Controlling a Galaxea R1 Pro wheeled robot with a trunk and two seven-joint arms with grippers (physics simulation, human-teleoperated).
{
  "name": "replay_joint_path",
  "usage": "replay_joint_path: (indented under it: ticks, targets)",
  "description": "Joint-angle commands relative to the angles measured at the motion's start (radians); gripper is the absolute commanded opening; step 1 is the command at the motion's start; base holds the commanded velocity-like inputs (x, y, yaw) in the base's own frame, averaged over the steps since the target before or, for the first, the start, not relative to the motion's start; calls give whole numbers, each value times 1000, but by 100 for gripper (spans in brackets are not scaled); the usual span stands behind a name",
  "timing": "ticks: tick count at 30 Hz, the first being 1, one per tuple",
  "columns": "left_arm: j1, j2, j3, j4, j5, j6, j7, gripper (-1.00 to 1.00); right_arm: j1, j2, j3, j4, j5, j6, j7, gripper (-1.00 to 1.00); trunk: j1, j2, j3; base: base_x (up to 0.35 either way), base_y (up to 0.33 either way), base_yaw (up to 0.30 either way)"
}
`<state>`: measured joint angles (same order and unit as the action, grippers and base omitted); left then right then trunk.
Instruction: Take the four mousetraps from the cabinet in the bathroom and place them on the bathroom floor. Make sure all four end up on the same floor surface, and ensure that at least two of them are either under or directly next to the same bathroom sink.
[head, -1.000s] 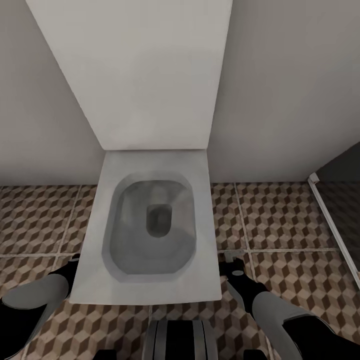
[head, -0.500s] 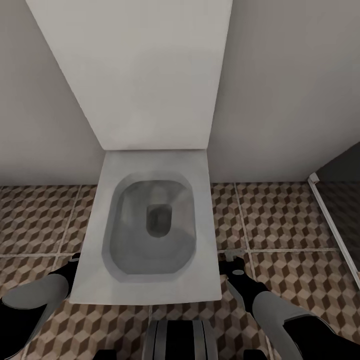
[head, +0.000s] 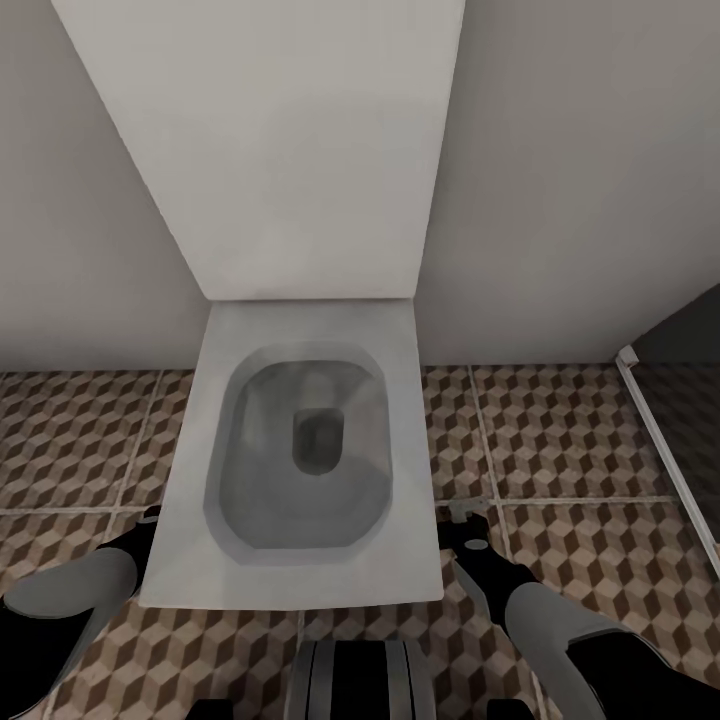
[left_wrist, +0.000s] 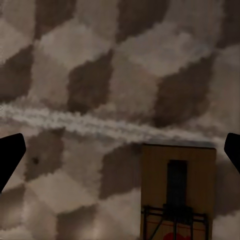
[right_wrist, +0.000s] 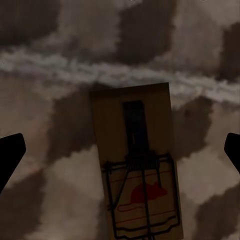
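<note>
Below the head camera: a white toilet (head: 300, 440) stands against the wall, its raised lid (head: 270, 140) leaning back, bowl open.
Floor: cube-pattern tiles (head: 560, 440) on both sides of the toilet, with pale grout lines.
Far right edge: a white strip (head: 660, 440) runs along the tiles beside a darker area.
Left arm: grey and black, low at the left of the toilet's front corner; its gripper (head: 148, 522) is mostly hidden behind the toilet rim in the head view.
Left gripper state: in the left wrist view the two dark fingertips (left_wrist: 9, 157) sit wide apart at the frame edges, nothing between them touching either; spread wide and empty.
Left mousetrap: a tan slab (left_wrist: 177, 192) with a dark bar and wire spring lies flat on the tiles, just past a grout line, closer to one fingertip than the other.
Right arm: at the toilet's right front corner, gripper (head: 465, 520) pointing down at the floor.
Right gripper state: fingertips (right_wrist: 10, 155) wide apart, holding nothing.
Right mousetrap: a second trap (right_wrist: 137, 165) with a red mouse mark lies flat on the tiles, roughly midway between the fingertips, slightly skewed, one end at a grout line.
</note>
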<state>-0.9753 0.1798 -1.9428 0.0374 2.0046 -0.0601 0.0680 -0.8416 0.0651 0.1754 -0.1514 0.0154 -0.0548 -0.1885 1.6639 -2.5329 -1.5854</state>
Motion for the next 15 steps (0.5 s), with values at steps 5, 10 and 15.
replay_joint_path:
  ticks: [5,10,15]
  targets:
    - [0,1,-8,-2,6,-3,7,100,-1,0,4,1,1,-4,-4,100,0,0,0,0,0,0]
    - [0,2,-8,-2,6,-3,8,100,-1,-1,4,1,1,-5,-3,100,0,0,0,0,0,0]
    - [0,3,-8,-2,6,-3,8,100,-1,0,4,1,0,-5,-3,100,0,0,0,0,0,0]
